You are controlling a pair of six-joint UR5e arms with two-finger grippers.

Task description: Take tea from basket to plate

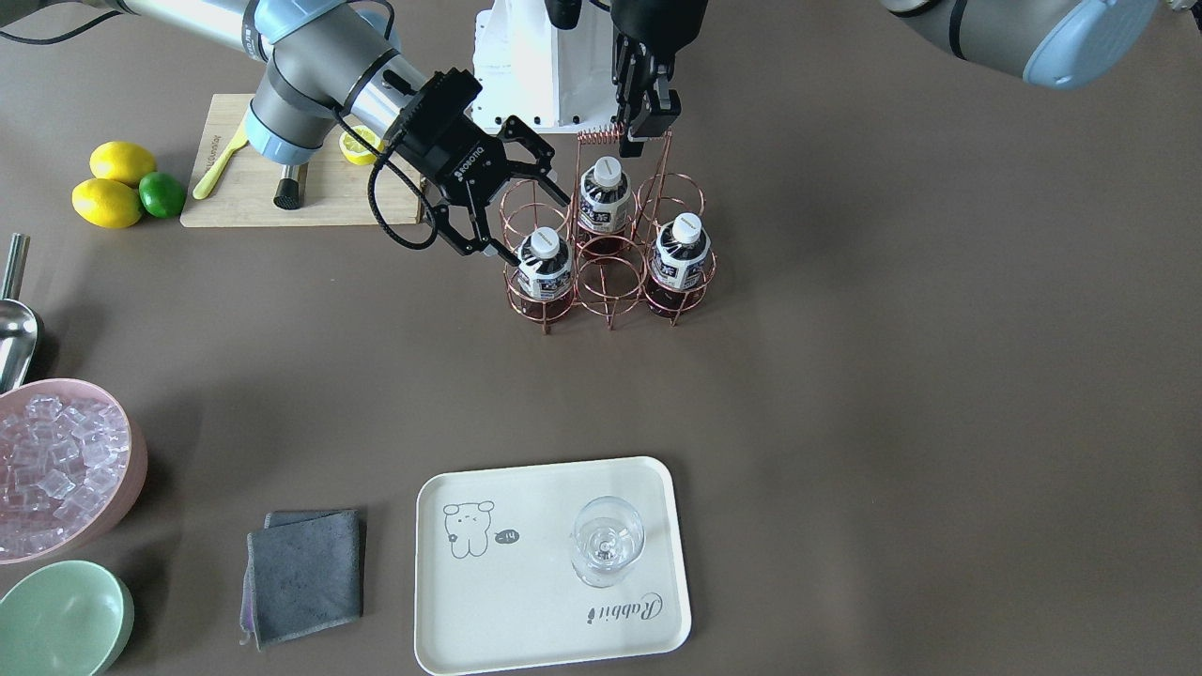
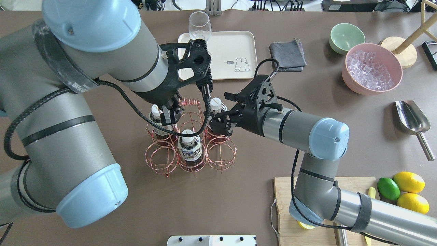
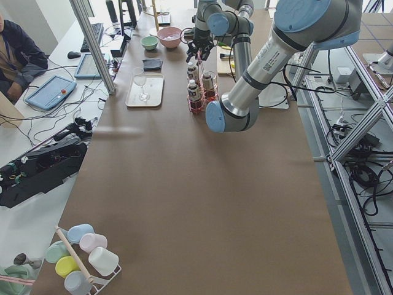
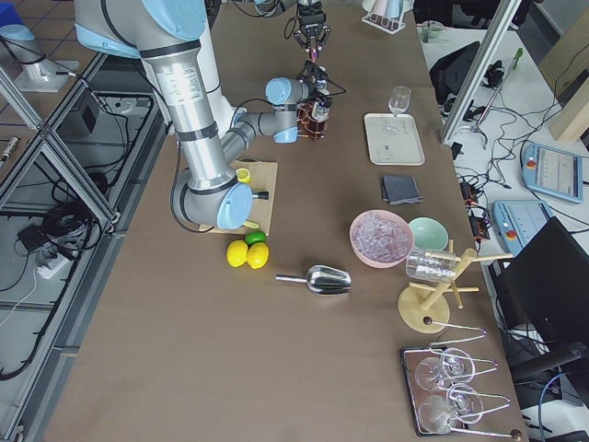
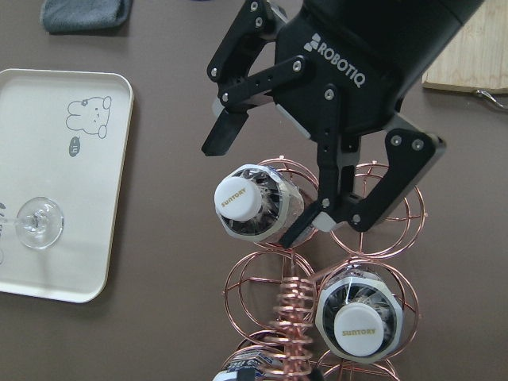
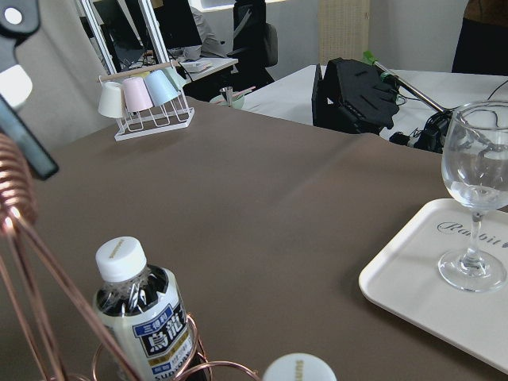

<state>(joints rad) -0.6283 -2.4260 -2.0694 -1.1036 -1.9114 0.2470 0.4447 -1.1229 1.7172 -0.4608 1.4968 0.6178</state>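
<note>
Three tea bottles stand in the copper wire basket (image 1: pixel 610 299). My right gripper (image 1: pixel 521 221) is open, and its fingers straddle the cap of one tea bottle (image 1: pixel 545 263) without touching it. In the left wrist view this bottle (image 5: pixel 250 202) sits between the two fingers. My left gripper (image 1: pixel 641 141) is shut on the end of the basket's coiled handle (image 1: pixel 601 135), above the other bottles (image 1: pixel 603 192) (image 1: pixel 681 249). The cream plate (image 1: pixel 526 620) lies near the table's far edge from me, with a stemmed glass (image 1: pixel 608 540) on it.
A wooden cutting board (image 1: pixel 254 188) with a lemon half lies behind my right arm, with lemons and a lime (image 1: pixel 113 188) beside it. A pink bowl of ice (image 1: pixel 56 469), a green bowl (image 1: pixel 61 620), a metal scoop (image 1: pixel 14 329) and a grey cloth (image 1: pixel 305 573) lie on my right side.
</note>
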